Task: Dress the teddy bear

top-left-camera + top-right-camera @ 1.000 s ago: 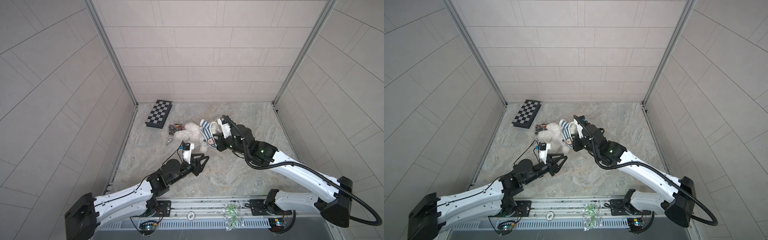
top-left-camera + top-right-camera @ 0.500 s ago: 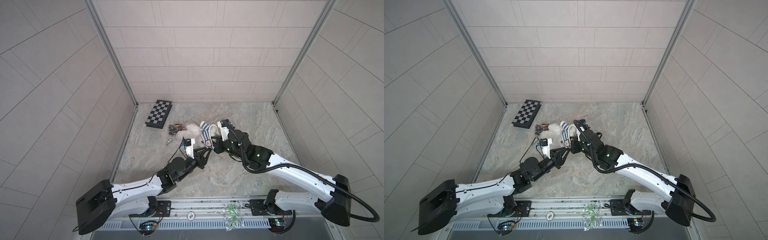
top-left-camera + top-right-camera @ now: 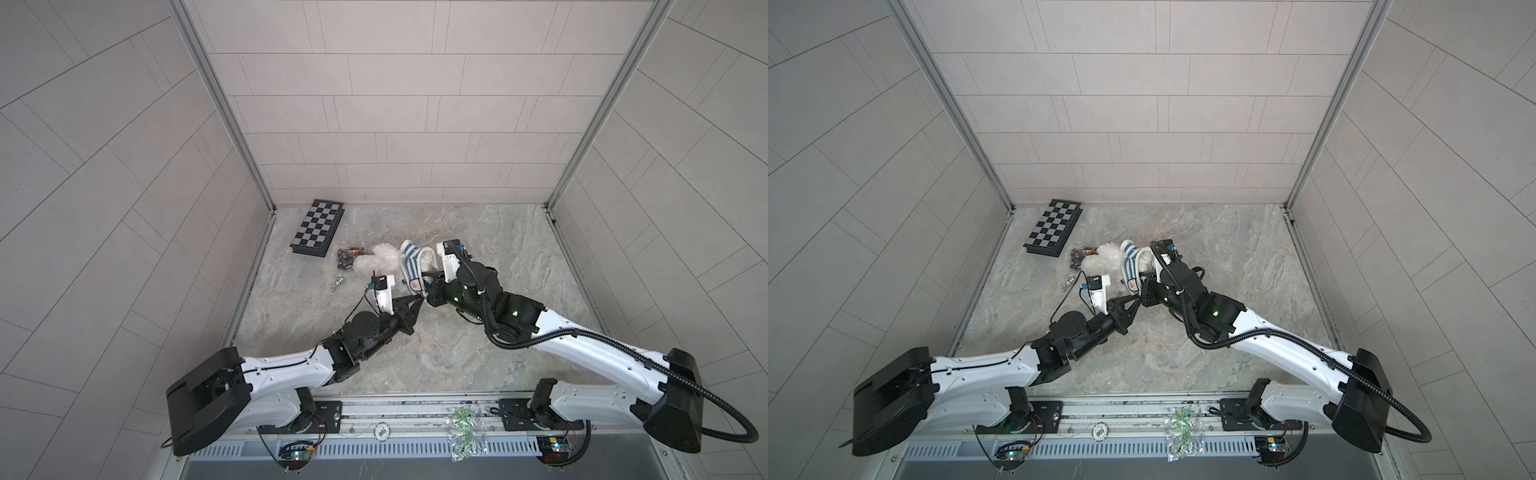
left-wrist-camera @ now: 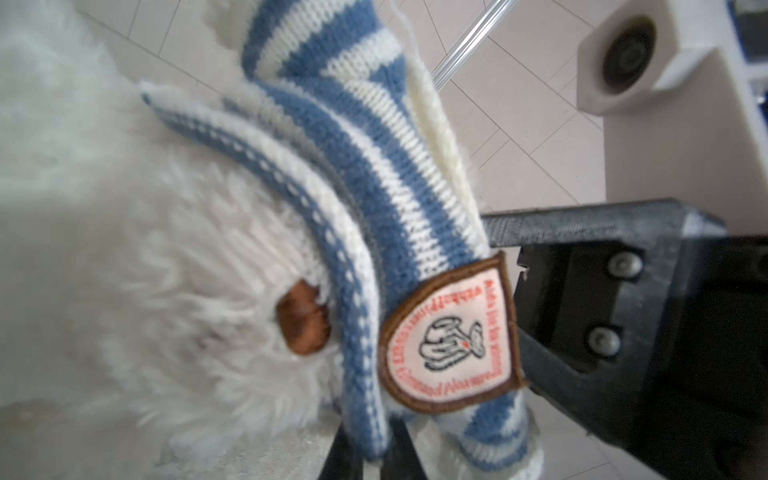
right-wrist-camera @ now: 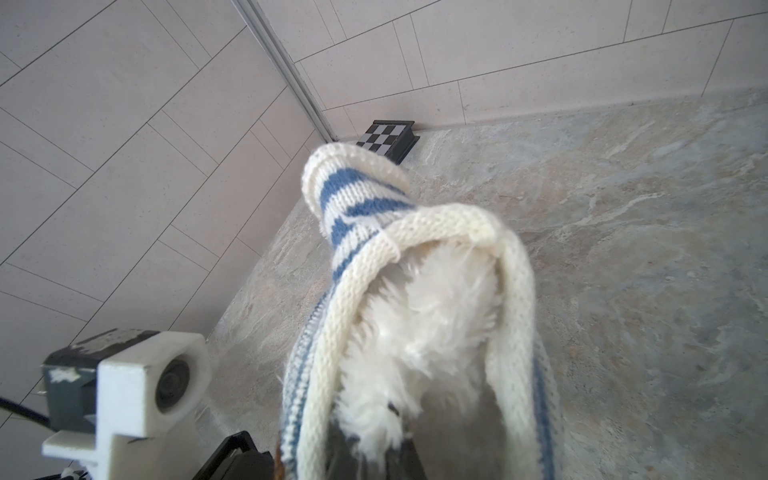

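bear (image 3: 374, 259) sits partly inside shirt (image 3: 409, 266); left fingers (image 3: 409, 305) just clenched on its hem, right fingers (image 4: 582, 226) grasp the bear's fur through the shirt's opening, so pulling it down can start.

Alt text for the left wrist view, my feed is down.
A blue-and-white striped shirt with a shield badge is bunched around the white teddy bear, its brown nose showing. The left end effector pinches the shirt's edge; the right end effector grips beside the badge.
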You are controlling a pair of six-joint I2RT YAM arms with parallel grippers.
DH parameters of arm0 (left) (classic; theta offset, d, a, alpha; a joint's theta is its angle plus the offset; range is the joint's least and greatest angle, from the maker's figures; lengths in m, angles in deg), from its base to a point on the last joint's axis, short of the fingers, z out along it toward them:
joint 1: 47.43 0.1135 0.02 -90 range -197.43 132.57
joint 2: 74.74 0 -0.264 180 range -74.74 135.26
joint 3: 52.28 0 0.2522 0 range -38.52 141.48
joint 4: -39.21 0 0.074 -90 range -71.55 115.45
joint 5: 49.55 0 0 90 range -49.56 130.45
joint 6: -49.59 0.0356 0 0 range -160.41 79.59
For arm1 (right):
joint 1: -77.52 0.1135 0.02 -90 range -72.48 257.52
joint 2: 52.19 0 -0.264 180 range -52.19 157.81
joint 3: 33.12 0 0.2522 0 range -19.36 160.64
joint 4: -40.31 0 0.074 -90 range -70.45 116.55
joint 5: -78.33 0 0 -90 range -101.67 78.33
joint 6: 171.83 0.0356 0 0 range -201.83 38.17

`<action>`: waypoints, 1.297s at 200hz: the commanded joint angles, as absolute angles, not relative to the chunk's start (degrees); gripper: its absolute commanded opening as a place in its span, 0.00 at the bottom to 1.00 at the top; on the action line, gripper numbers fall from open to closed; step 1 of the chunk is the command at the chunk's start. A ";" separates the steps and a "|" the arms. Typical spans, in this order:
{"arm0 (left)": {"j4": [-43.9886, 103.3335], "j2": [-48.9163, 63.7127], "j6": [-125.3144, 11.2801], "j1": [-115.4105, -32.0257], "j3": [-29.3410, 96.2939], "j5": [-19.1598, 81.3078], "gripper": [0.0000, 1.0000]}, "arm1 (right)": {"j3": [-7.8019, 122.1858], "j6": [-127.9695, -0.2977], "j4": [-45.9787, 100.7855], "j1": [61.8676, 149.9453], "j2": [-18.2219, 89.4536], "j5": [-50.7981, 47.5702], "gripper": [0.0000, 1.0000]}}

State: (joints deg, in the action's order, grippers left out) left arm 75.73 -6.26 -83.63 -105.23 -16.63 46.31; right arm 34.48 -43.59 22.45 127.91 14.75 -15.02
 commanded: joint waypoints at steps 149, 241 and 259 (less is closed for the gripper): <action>79.08 3.12 -87.92 -110.09 -17.83 48.36 0.00 | 30.64 -40.60 26.97 129.55 6.64 -23.27 0.00; 69.56 6.21 -83.95 -105.83 -15.06 53.92 0.00 | 31.16 -34.13 29.64 127.54 5.71 -10.52 0.00; 69.51 4.58 -83.32 -104.36 -16.67 54.93 0.00 | 33.09 -35.75 26.73 126.52 5.73 -6.57 0.00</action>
State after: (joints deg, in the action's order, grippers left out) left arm 74.60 5.63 -85.21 -106.32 -14.08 52.32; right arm 30.11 -37.39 22.43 127.78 8.11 -14.13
